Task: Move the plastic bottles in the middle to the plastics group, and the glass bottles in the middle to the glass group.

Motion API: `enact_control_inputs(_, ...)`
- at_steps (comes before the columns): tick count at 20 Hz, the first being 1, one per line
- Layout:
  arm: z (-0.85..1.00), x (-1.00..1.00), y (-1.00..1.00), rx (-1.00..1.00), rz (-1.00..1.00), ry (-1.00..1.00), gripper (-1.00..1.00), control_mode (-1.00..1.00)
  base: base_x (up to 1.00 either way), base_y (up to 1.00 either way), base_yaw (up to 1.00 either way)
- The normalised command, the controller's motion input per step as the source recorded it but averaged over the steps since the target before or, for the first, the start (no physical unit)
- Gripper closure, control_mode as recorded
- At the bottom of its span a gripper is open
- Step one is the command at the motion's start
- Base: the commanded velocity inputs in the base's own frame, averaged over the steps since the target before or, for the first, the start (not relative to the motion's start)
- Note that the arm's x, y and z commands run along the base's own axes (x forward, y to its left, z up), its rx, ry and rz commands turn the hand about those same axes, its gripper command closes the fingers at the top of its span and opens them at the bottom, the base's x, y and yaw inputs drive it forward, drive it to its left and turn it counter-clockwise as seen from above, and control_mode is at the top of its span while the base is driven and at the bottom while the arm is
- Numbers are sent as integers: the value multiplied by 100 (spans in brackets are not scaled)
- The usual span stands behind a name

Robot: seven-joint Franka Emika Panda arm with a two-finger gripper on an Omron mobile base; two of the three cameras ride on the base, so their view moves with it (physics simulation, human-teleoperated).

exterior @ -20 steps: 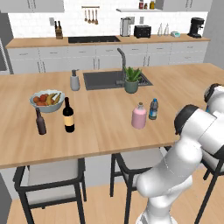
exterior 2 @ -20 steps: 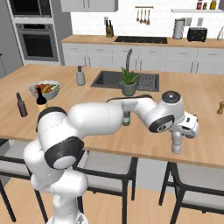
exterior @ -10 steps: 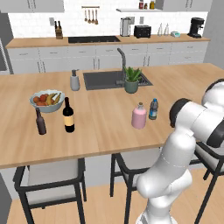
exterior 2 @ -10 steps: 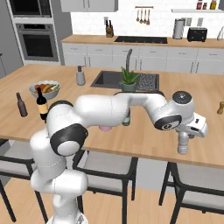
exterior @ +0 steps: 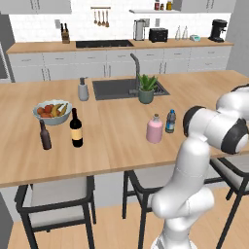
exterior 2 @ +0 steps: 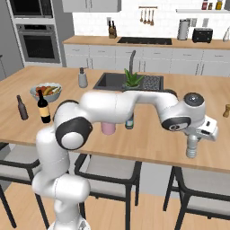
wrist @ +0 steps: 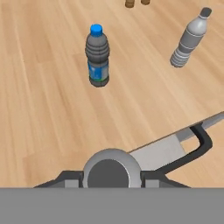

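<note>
Kitchen island counter (exterior 2: 148,148), pale wood, carried everything, and the work was at its right end. The claw (exterior 2: 193,138) was clenched on the neck of the clear bottle (exterior 2: 192,149), which hung upright with its base at or just above the wood, close to the front edge; whether it touched the counter could not be told. From the hand, the bottle's dark grey cap sat squarely between the two dark finger tips.

Over the last second the arm had carried this bottle steadily rightward along the front edge, away from the middle, with the grip unchanged. I judged this the end of the carry, with only setting down and letting go left for this bottle.

Just beyond the claw, further in from the front edge, stood the blue-cap bottle (wrist: 97,54) of the plastics group, and well to one side of it a grey bottle (wrist: 188,40) with a dark cap. The brown shakers (wrist: 130,3) stood beyond those, nearer the far right corner.

Back in the middle of the counter, the pink bottle (exterior: 154,129) and the blue bottle (exterior: 170,121) stood just beside each other, both not yet moved. Toward the left end, near the front edge, the wine bottle (exterior: 76,128) and the brown bottle (exterior: 45,135) made up the glass group, well apart from the pink one.

By my reckoning, one plastic bottle was nearly delivered and two middle bottles remained.
</note>
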Motion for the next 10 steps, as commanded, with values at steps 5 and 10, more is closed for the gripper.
enact_control_inputs(5,0,6,-44,0,0,-2,100,-100,0,0,0)
enact_control_inputs(10,1,3,-26,0,0,-5,100,-100,0,0,0)
